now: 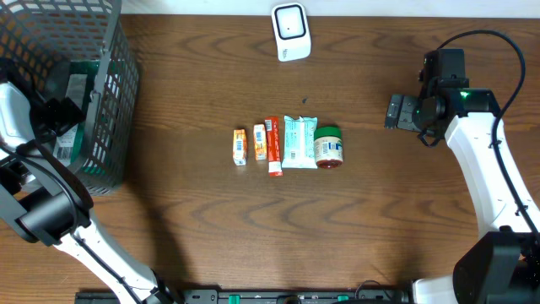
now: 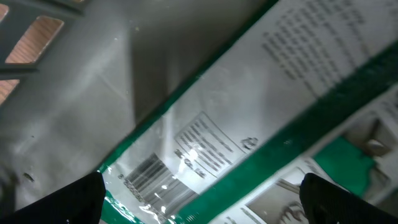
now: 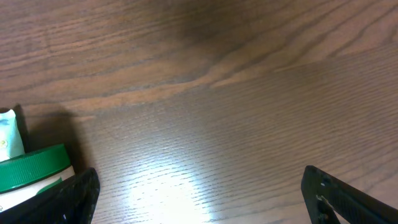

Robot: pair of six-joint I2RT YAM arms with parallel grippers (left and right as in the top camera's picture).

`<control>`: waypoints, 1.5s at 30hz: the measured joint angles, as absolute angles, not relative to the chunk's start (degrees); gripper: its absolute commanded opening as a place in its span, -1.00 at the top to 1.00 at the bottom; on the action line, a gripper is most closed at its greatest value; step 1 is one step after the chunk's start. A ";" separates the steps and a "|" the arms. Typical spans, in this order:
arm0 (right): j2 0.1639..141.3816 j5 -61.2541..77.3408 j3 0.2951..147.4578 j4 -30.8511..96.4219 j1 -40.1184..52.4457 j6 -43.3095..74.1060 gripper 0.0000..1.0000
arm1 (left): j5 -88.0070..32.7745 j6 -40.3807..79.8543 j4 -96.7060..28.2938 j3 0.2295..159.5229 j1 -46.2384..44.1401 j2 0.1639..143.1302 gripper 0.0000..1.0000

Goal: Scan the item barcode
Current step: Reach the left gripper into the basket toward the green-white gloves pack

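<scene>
Most of the job looks done. Five items lie in a row in the middle of the worktop: two small orange boxes (image 1: pixel 240 146) (image 1: pixel 260 143), a red tube (image 1: pixel 272 145), a teal packet (image 1: pixel 299 142) and a green-lidded jar (image 1: pixel 328 146). All lie well short of the white scanner (image 1: pixel 291 32), which stands at the middle of the far edge. None of them is lifted or turned toward it. The right gripper (image 1: pixel 396 111) hovers over bare wood toward the right edge, near the jar, jaws spread wide and holding nothing. The left gripper (image 2: pixel 202 208) hangs inside the grey basket (image 1: pixel 118 101) at the far left corner, also fully spread and empty, above a clear-wrapped green-striped packet (image 2: pixel 249 124) whose barcode (image 2: pixel 149 177) faces up. That packet is next to be picked up. The row on the worktop is probably already dealt with, each item taken from the basket and scanned.
</scene>
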State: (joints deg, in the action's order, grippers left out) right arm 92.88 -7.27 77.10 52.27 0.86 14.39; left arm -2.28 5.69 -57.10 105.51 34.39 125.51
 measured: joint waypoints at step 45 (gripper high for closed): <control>92.88 -7.27 77.10 52.27 0.86 14.39 -0.99 | -13.30 6.13 -51.88 97.93 34.72 123.31 -0.25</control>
